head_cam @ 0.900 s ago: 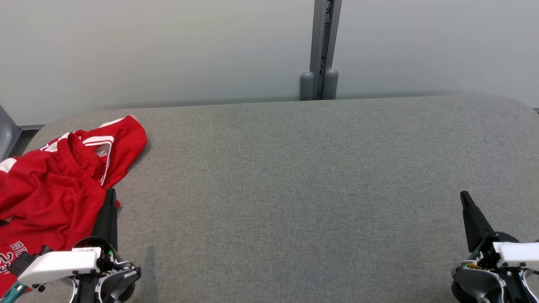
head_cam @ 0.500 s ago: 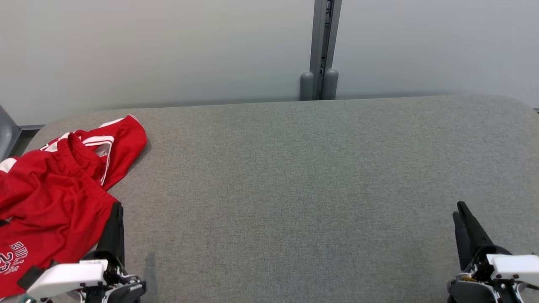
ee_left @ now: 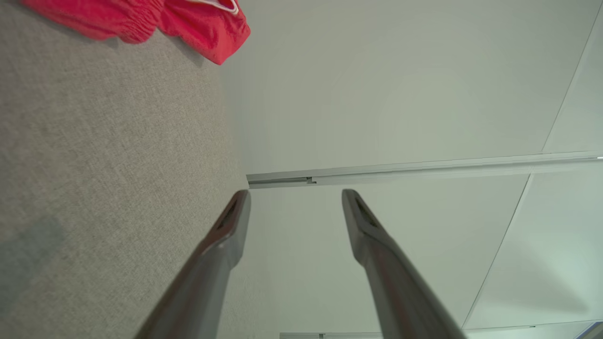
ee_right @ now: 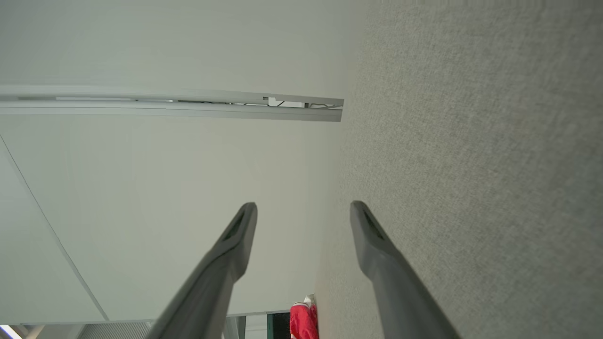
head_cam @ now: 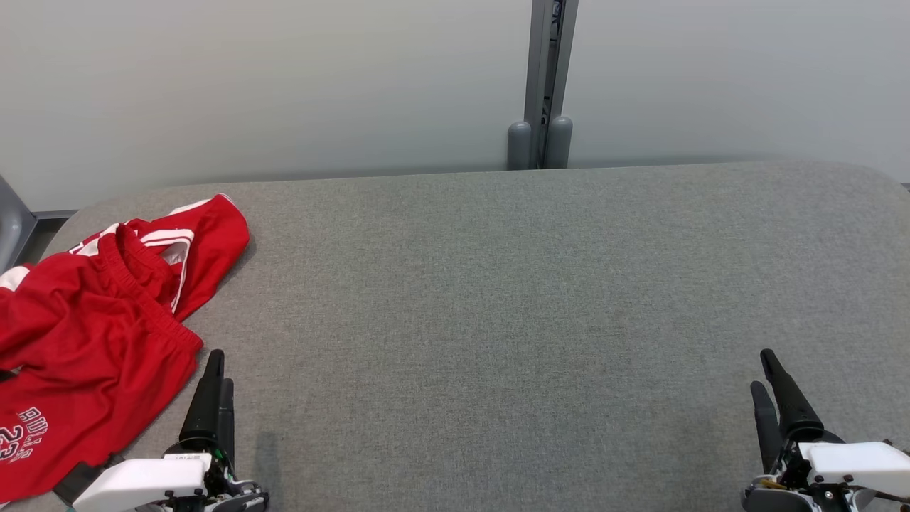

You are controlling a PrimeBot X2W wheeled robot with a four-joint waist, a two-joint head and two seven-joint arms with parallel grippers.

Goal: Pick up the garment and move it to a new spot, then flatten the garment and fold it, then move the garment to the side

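The garment (head_cam: 92, 334) is a crumpled pair of red shorts with white stripes and white lettering, lying at the left end of the grey table (head_cam: 512, 306); part of it hangs over the left edge. A corner of the garment (ee_left: 198, 23) sits at the top left of the left wrist view, and a sliver of the garment (ee_right: 304, 320) at the bottom of the right wrist view. My left gripper (head_cam: 215, 373) is open just right of the shorts, apart from them. My right gripper (head_cam: 764, 373) is open at the lower right, nothing between its fingers.
A pale wall (head_cam: 284, 85) rises behind the table, with a grey post (head_cam: 544, 85) at its middle. The table's rounded corners fall away at far left and far right.
Both grippers have drawn back toward the lower edge of the head view. The left one slid off the shorts' edge and a little rightward. The shorts stay put.
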